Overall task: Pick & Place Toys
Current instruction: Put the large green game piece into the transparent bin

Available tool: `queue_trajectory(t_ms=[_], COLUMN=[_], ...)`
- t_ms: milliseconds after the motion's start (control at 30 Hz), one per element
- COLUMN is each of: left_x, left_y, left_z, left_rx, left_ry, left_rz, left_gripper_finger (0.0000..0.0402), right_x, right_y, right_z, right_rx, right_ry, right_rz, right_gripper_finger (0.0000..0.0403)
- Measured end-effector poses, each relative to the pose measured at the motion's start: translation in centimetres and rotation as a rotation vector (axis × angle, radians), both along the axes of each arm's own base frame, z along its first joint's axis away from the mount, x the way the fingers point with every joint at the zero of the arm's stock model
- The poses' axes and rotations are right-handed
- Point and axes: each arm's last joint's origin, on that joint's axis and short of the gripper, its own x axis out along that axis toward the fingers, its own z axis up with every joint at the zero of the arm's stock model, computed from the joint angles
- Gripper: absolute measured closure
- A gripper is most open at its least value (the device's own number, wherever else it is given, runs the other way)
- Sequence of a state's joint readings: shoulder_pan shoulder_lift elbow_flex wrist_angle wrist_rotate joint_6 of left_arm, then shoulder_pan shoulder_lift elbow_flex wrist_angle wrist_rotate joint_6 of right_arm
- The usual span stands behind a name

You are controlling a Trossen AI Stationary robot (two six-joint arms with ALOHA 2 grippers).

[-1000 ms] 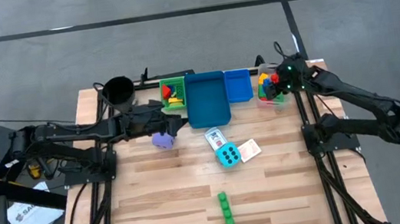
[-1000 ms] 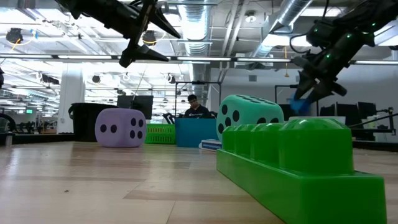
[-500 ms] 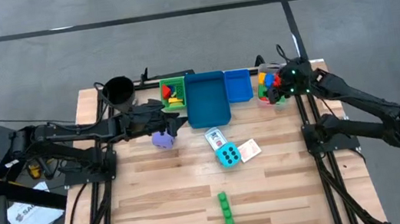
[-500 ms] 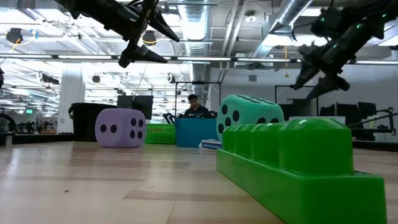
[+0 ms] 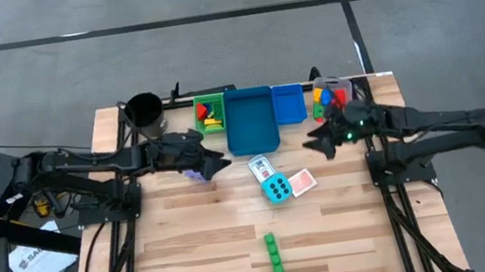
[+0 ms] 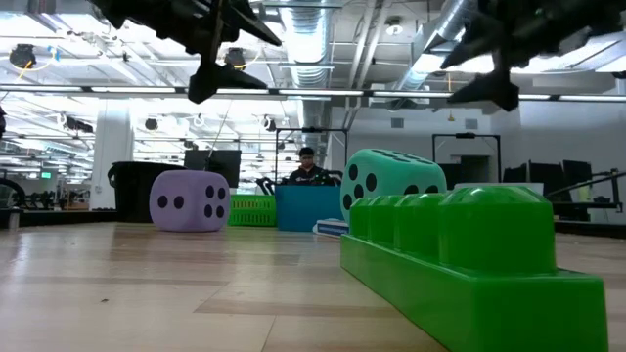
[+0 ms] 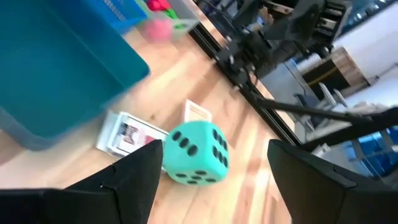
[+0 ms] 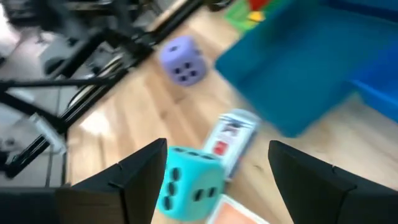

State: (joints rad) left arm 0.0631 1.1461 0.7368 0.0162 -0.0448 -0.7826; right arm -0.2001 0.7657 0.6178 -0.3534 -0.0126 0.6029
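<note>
High view: small plastic bricks (image 5: pixel 210 115) are binned | cyan dotted die (image 5: pixel 276 189), purple die (image 5: pixel 194 170), cards (image 5: pixel 260 167), green brick (image 5: pixel 275 253) are left on bench (image 5: pixel 190 237) | both jaws are held open, empty.

Robotics lab: exposed ceiling ducts (image 6: pixel 337 39), distant workstations, person (image 6: pixel 308 166) seated behind.
</note>
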Motion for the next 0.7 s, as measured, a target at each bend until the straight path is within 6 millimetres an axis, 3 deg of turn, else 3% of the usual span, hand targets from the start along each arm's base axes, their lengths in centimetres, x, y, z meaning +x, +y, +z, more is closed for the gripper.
queue_trajectory(t_ms=[200, 433, 700], left_x=[0.1, 0.0, 0.0], left_y=[-1.7, -2.5, -2.5], left_z=[0.0, 0.0, 0.0], left_rx=[0.005, 0.022, 0.070], left_ry=[0.000, 0.000, 0.005], left_rz=[-0.060, -0.055, -0.071], left_gripper_finger=[0.0117, 0.0117, 0.0117], right_x=[2.2, 5.3, 8.6], right_y=[3.5, 7.3, 12.7], right_z=[-0.1, -1.2, -3.0], right_rx=[-0.051, 0.025, 0.116], right_ry=[-0.049, -0.112, -0.121], right_rz=[0.128, 0.233, 0.154], right_gripper_finger=[0.0127, 0.0127, 0.0127])
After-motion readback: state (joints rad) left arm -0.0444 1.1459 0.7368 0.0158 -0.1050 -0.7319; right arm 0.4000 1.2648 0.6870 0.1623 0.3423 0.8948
